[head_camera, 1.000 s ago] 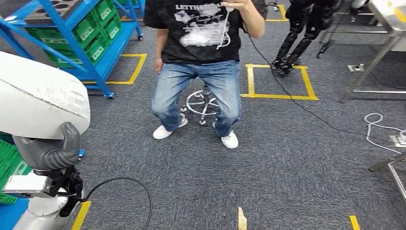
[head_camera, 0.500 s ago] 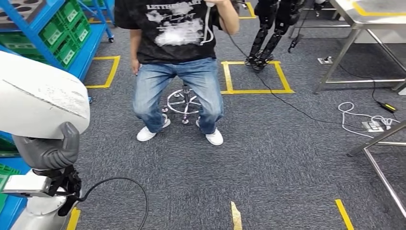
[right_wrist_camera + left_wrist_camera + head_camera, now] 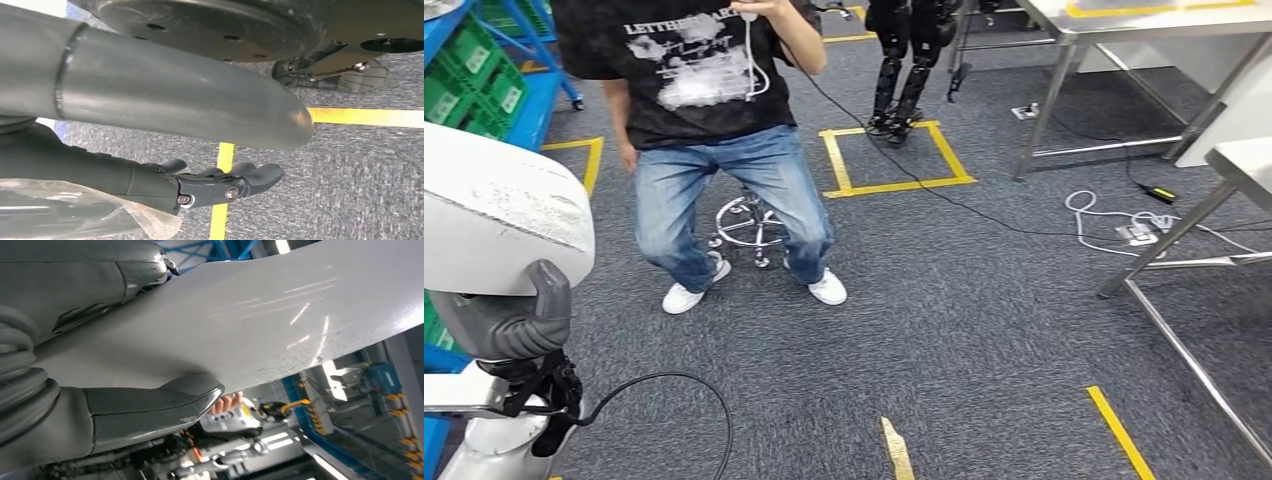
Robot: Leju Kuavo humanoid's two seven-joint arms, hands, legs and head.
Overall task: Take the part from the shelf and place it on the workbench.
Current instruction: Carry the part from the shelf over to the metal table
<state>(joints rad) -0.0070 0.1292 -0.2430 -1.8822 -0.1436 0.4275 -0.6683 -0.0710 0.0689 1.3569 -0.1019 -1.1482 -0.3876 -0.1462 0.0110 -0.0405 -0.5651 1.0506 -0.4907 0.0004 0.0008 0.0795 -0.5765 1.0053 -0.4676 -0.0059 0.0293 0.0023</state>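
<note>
**State.** My left hand [image 3: 509, 325] grips the part [image 3: 494, 215], a large, smooth white panel. In the left wrist view the thumb [image 3: 150, 407] clamps across one face of the panel; I cannot tell how the fingers lie on the far face. The part is off the shelf [image 3: 519, 95] and raised at my left side, above the carpet. My right hand [image 3: 220, 182] hangs over the floor with its fingers loosely bent and apart from the thumb, holding nothing.

**Step.** I judge this as the carry phase. The nearest steel surface [image 3: 1244, 160] stands ahead to my right, and placement is not yet done.

**Hazards.**
1. Slip. The panel is glossy and wide, and one hand holds it near an edge. A jolt in a step or a quick turn could lever it out of the grip.
2. Collision. A person [image 3: 714, 130] sits on a stool [image 3: 749, 220] close ahead. Swinging the panel outward could strike them.
3. Blind zone. The part hides much of my lower left field, so the shelf corner there is hard to judge.
4. Tripping. White cables [image 3: 1114, 215] lie on the floor beside the surface's legs [image 3: 1164, 240], on the likely approach path.
5. Snag. A black cable [image 3: 679, 385] loops just beside my left arm and could catch on it.
</note>
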